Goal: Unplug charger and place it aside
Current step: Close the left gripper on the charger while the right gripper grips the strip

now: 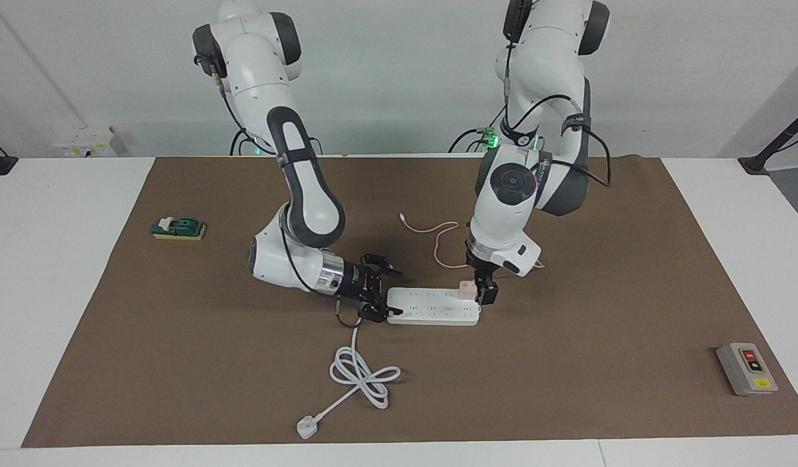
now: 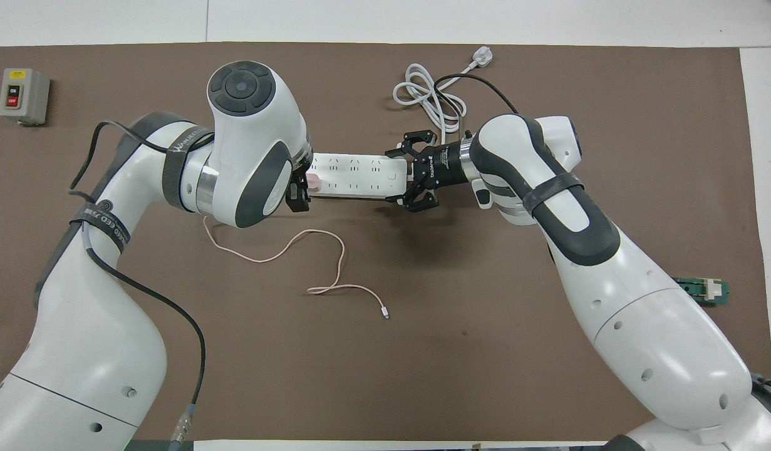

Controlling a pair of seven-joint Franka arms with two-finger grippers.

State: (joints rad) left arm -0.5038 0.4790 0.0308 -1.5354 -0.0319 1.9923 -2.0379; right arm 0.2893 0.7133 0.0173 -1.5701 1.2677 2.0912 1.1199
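Observation:
The small pale pink charger (image 1: 465, 289) is plugged into the white power strip (image 1: 431, 306) at its end toward the left arm; it also shows in the overhead view (image 2: 314, 182). Its thin pink cable (image 1: 439, 245) trails on the mat nearer to the robots. My left gripper (image 1: 484, 297) is down right beside the charger, at the strip's end. My right gripper (image 1: 384, 299) lies low and is open around the other end of the power strip (image 2: 354, 175), one finger on each long side.
The strip's thick white cord (image 1: 362, 373) coils farther from the robots and ends in a white plug (image 1: 306, 427). A grey switch box (image 1: 747, 368) sits toward the left arm's end. A green and yellow block (image 1: 178, 227) sits toward the right arm's end.

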